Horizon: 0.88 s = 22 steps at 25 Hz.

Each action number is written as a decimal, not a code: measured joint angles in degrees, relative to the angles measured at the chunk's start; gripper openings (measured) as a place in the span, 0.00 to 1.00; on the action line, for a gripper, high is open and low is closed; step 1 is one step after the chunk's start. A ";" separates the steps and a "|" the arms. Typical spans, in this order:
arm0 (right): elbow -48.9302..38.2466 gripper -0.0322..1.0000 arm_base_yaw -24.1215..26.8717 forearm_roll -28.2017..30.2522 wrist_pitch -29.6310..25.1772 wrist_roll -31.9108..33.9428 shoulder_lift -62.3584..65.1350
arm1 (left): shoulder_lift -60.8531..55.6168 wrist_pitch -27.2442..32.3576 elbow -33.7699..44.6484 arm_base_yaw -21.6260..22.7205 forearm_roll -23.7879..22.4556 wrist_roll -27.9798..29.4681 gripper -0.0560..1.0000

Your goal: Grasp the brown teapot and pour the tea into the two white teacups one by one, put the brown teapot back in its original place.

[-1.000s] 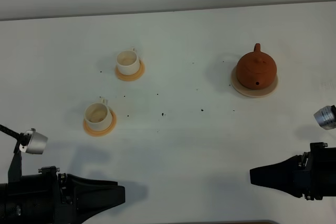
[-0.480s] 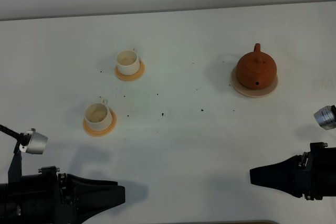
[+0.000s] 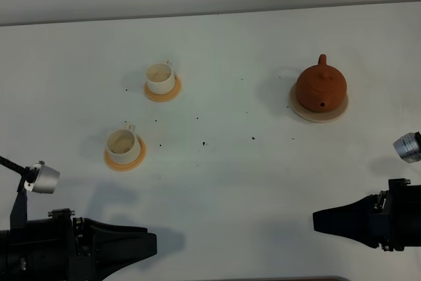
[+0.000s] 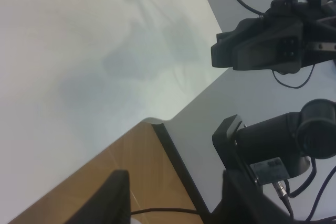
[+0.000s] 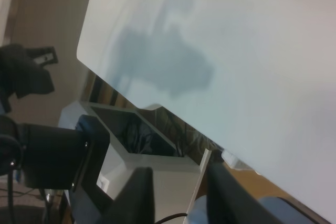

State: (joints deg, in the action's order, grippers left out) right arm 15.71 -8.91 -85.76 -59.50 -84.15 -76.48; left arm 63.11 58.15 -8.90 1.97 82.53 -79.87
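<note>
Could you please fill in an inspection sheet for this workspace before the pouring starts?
Surface: white table, dark specks scattered mid-table.
Job's things: brown teapot, lid on, upright on beige disc; far teacup and near teacup upright, each on an orange saucer.
Clutter: nothing seen.
Claws: left claw and right claw open, empty, at the near edge.
Cables: black cables off the table.
Surroundings: wood-coloured panel under the table edge.
</note>
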 joint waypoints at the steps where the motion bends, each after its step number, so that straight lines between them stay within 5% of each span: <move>1: 0.00 0.26 0.00 0.00 0.00 0.00 0.00 | 0.00 0.00 0.00 0.00 0.00 0.00 0.43; 22: 0.12 0.26 0.00 -0.74 -0.05 0.20 -0.02 | 0.00 -1.62 -0.35 0.00 2.85 0.00 0.43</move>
State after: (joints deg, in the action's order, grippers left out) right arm 15.83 -8.91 -86.50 -59.55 -83.95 -76.51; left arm 63.11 56.54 -9.25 1.97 85.39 -79.87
